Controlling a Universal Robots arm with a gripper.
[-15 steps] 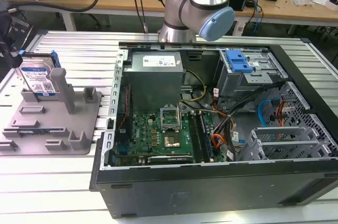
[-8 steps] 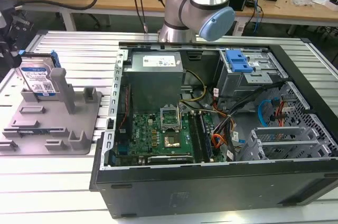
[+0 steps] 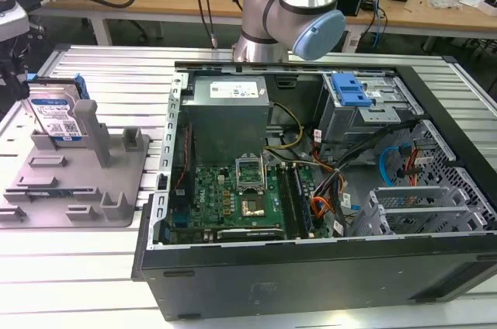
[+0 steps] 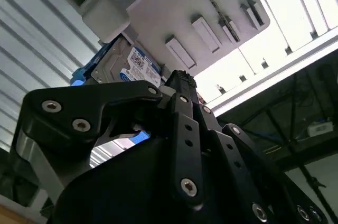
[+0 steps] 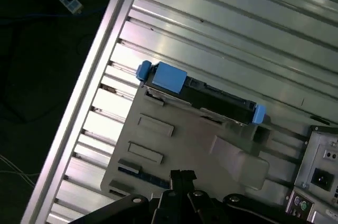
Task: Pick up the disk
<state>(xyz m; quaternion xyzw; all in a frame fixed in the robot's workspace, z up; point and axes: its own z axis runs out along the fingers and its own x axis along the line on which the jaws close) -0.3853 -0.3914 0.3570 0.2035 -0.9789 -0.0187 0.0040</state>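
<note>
The disk (image 3: 56, 118) stands on edge in a slot at the far end of the grey fixture plate (image 3: 74, 185), at the exterior view's left. Its white-and-blue label faces the camera. In the first wrist view I see the disk (image 5: 206, 94) from its top edge, with blue rails at both ends, on the plate (image 5: 179, 139). The second wrist view shows the disk's (image 4: 132, 68) label beyond my black gripper (image 4: 179, 76). My gripper (image 5: 182, 175) is shut and holds nothing. It hangs over the plate, apart from the disk. The gripper (image 3: 19, 84) sits just left of the disk in the exterior view.
An open computer case (image 3: 311, 275) lies right of the plate, with a power supply (image 3: 229, 96), a motherboard (image 3: 241, 197) and a blue-handled drive cage (image 3: 349, 92). The ribbed aluminium table (image 3: 116, 65) ends at an edge (image 5: 79, 102) near the plate. Cluttered benches stand behind.
</note>
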